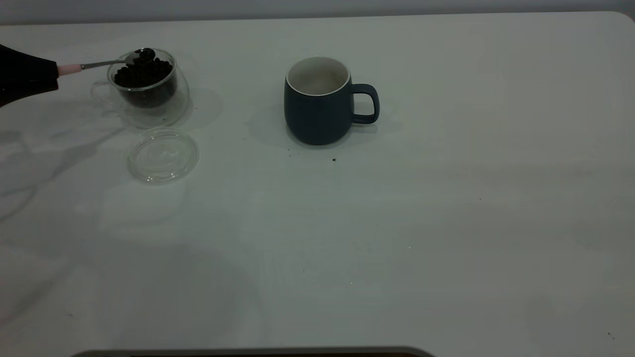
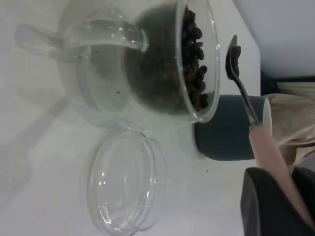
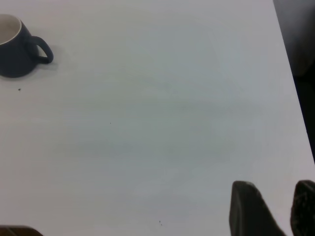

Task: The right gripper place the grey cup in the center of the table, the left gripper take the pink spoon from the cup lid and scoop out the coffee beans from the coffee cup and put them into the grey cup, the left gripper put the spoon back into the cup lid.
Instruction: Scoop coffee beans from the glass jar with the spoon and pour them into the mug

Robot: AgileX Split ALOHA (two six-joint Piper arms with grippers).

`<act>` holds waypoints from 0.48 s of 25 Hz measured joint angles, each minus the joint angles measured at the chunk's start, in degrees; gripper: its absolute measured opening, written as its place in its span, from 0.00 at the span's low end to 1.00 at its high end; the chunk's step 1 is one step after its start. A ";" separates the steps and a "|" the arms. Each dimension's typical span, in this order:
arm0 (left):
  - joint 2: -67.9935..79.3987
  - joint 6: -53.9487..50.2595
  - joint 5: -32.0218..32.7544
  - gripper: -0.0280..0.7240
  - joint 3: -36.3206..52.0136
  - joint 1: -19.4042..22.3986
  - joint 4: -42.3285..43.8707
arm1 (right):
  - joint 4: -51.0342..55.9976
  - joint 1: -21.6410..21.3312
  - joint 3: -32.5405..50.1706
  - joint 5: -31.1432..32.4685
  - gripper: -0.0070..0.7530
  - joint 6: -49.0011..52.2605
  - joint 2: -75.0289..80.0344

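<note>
Table (image 1: 446,223): beans (image 1: 144,74) in glass cup (image 1: 149,106)

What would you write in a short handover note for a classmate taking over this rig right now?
Left gripper: shut on the pink spoon, its bowl loaded with beans above the glass coffee cup.
Right gripper: open, empty, idle over bare table away from the grey cup.
Done: grey cup stands mid-table; spoon is off the cup lid.
Left: carry the beans to the grey cup, tip them in, return the spoon to the lid.
</note>
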 joint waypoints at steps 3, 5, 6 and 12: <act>0.00 0.00 0.38 0.20 0.00 0.00 0.00 | 0.00 0.00 0.00 0.00 0.33 0.00 0.00; 0.00 0.00 0.76 0.20 0.00 0.00 0.00 | 0.00 0.00 0.00 0.02 0.33 0.00 0.00; 0.00 0.00 1.01 0.20 0.00 0.00 0.00 | 0.00 0.00 0.00 0.02 0.33 0.00 0.00; 0.00 -0.14 4.52 0.20 0.00 0.00 0.00 | 0.00 0.00 0.00 0.02 0.33 -0.04 0.00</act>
